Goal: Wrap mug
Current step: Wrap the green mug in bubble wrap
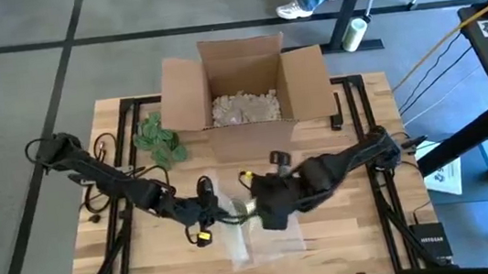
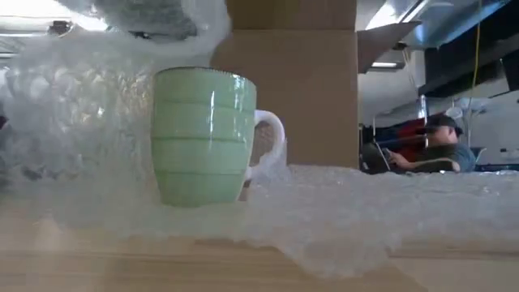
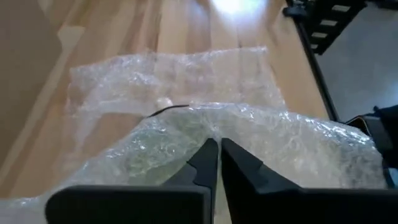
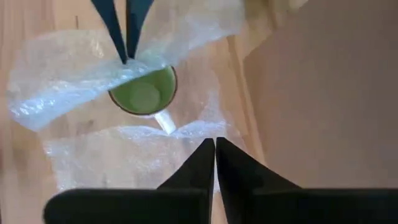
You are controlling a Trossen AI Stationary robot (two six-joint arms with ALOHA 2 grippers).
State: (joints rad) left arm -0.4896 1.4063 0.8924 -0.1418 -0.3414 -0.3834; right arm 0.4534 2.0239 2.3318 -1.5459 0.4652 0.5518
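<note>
Of two claws, left and right, only the left pinches one bubble wrap sheet by one mug.

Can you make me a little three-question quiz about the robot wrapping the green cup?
1. True or false: the green mug is lying on its side.
2. What is the left gripper pinching? A) bubble wrap B) the mug's handle C) the box flap
3. What stands behind the mug in the low view?

Key
1. False. It stands upright on the bubble wrap, its handle sticking out sideways.
2. A. Its fingers are closed on an edge of the sheet and hold it over the mug's mouth; the right gripper is also shut, but empty, above the wrap by the handle.
3. The open cardboard box, with pale packing filler inside.
</note>
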